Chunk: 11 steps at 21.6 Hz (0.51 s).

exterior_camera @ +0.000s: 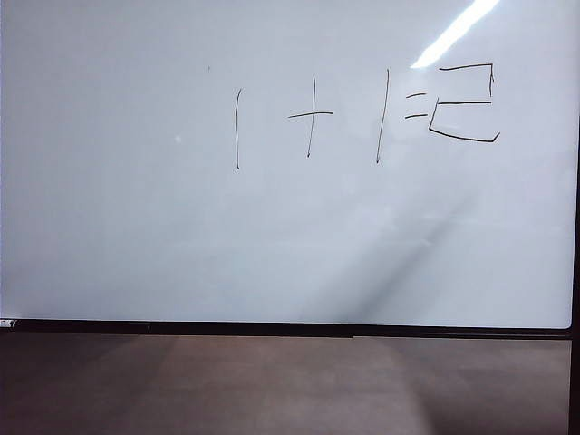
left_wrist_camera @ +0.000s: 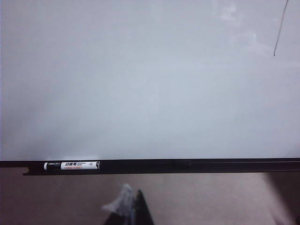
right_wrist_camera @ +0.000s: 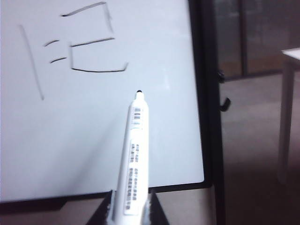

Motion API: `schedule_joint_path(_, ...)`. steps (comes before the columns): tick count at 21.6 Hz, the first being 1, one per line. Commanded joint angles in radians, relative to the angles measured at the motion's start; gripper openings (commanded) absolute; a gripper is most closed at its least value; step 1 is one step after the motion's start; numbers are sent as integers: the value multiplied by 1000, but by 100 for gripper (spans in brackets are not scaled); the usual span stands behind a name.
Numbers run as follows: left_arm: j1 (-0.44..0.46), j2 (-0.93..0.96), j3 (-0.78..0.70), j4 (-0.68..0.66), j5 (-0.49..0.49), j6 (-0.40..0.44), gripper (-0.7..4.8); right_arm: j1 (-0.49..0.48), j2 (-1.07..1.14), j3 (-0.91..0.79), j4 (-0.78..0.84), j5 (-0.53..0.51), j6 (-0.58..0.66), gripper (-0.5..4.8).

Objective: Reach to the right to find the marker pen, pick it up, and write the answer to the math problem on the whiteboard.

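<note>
A: Holding the white barrel marker pen [right_wrist_camera: 133, 159] w/ black tip, the right gripper [right_wrist_camera: 131, 208] has its jaws closed snug on the pen body, tip just off the large glossy white whiteboard [exterior_camera: 136, 236], below the angular black figure 2 answer [exterior_camera: 464, 101].

B: So writing looks done?

A: I'd say so; the thin black handwritten one-plus-one math problem [exterior_camera: 313, 116] has its 2 right after the dashes. Best to back off straight, tip clear, no smear.

B: Left gripper [left_wrist_camera: 127, 208]?

A: Low by the board's black frame, near a second black pen w/ white label [left_wrist_camera: 70, 165] on the ledge. It's shut; nothing held that I see.

B: Room?

A: Grey-brown floor [exterior_camera: 272, 385], pale table leg [right_wrist_camera: 286, 122] beyond the board's edge.
</note>
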Motion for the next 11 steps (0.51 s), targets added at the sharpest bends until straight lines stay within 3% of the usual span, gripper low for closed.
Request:
schedule_joint_path(1, 1, 0, 1, 6, 6, 3, -5, 89, -2, 3, 2, 3, -104, -1)
schedule_joint_path(3, 1, 0, 1, 6, 6, 4, -5, 156, -2, -3, 1, 78, -195, -1)
schedule_joint_path(7, 1, 0, 1, 6, 6, 3, -5, 261, -2, -16, -18, 360, -202, -1)
schedule_joint_path(11, 1, 0, 1, 6, 6, 3, -5, 310, -2, -16, -29, 440, -202, -1)
